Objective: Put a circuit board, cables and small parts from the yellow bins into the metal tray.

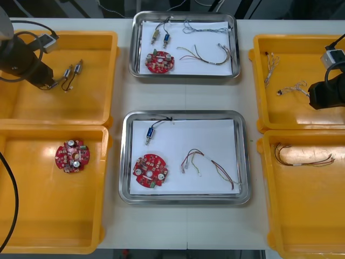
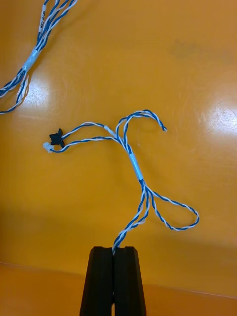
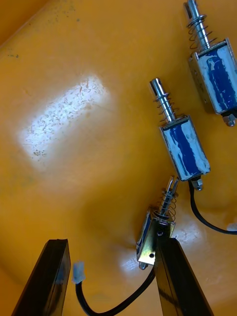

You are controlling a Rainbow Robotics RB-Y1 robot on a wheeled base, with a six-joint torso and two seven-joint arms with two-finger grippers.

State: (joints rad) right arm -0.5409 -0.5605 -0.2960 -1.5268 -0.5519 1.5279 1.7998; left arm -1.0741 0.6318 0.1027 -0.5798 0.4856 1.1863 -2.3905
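While left pincer (image 3: 111, 242) wide astride small metal part (image 3: 157, 232), right pincer (image 2: 114, 249) tight on cable (image 2: 136, 168).

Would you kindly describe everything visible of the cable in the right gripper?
The twisted blue and white cable is thin, with a white sleeve mid-length, branches curling into loops, and a small black connector at one branch's tip. It spreads over the floor of the yellow bin, one end pinched in the shut right gripper.

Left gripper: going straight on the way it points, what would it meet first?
Likely the nearest small metal part, at one fingertip of the open left gripper; then the yellow bin's floor, though depth is unclear.
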